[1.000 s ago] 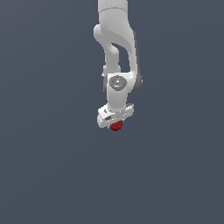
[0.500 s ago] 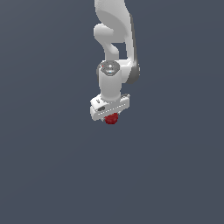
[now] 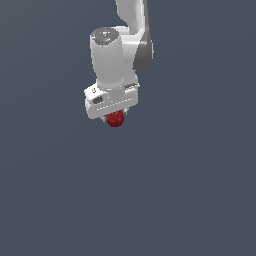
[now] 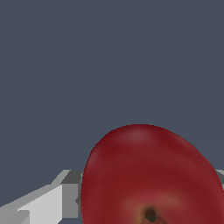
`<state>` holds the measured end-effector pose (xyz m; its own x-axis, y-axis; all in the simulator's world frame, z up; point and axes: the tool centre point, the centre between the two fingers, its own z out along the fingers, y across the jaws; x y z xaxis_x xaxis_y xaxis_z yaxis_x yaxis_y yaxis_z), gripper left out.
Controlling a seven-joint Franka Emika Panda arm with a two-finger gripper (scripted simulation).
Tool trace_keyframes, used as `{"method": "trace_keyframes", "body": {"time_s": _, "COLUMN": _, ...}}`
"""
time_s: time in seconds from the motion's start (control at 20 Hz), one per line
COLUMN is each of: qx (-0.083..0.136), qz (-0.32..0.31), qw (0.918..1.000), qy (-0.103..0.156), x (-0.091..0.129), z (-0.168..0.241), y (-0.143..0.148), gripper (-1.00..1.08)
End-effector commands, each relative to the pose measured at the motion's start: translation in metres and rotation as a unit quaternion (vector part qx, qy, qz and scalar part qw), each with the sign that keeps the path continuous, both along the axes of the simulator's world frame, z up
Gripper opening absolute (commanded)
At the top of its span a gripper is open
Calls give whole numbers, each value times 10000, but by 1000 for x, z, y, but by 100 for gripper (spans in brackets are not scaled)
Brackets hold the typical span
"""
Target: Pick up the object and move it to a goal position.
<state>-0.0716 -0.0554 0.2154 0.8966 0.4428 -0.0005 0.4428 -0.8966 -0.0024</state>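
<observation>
The object, a small glossy dark-red apple-shaped ball [image 3: 115, 119], hangs under the white hand of my arm in the exterior view. My gripper [image 3: 115, 116] is shut on it, and only the ball's lower part shows below the hand. In the wrist view the object [image 4: 151, 175] fills the near part of the picture, its dimpled end facing the camera. One grey-white finger [image 4: 61, 197] presses against its side; the other finger shows only as a sliver at the picture's edge. No goal marker is visible.
A plain dark blue-grey ground [image 3: 190, 200] fills both views, with no other objects or edges in sight. The white arm [image 3: 131, 30] rises out of the exterior view's top.
The arm has carried the object toward the exterior view's left and a little upward, and the hand now looks larger. The grip on the ball is unchanged.
</observation>
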Motion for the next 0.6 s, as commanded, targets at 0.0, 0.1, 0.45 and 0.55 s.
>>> {"method": "trace_keyframes", "body": {"time_s": 0.0, "qx": 3, "qz": 3, "qw": 10000, "qy": -10, "x": -3, "z": 29, "y": -13, "gripper": -100}}
{"method": "trace_keyframes", "body": {"time_s": 0.1, "qx": 6, "qz": 3, "qw": 10000, "qy": -11, "x": -6, "z": 50, "y": -23, "gripper": -100}}
{"method": "trace_keyframes", "body": {"time_s": 0.45, "qx": 3, "qz": 2, "qw": 10000, "qy": -10, "x": -13, "z": 122, "y": -58, "gripper": -100}}
{"method": "trace_keyframes", "body": {"time_s": 0.55, "qx": 3, "qz": 2, "qw": 10000, "qy": -10, "x": -15, "z": 141, "y": -68, "gripper": -100}}
